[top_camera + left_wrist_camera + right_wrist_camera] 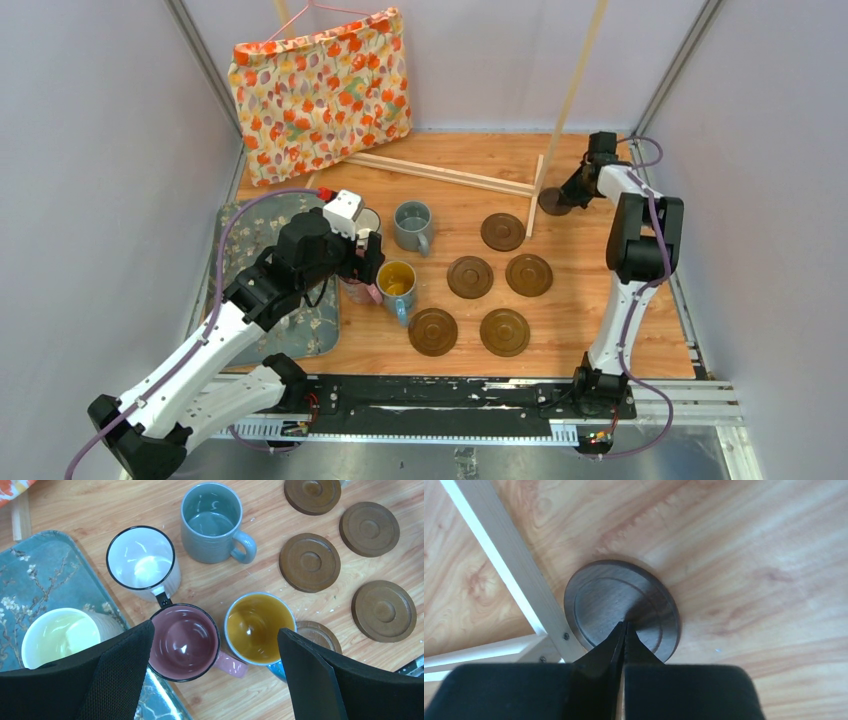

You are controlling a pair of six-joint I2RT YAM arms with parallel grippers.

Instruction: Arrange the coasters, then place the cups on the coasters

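One coaster (621,605) lies flat at the far right of the desk (749,555), just beside the foot of a wooden frame (509,560). My right fingers (614,642) are closed tip against tip, and the tips are over its middle. Five other coasters (470,277) lie grouped in the centre. My left fingers (120,670) hang wide open above the pink mug (184,642) and the blue mug (258,627).

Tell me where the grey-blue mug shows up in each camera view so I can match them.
Top external: grey-blue mug left of centre, just left of the coasters.
Left wrist: top centre, coasters to its right.
Right wrist: not in it.
Shared landmark: the wooden tabletop, with at least one dark coaster on it in every view.
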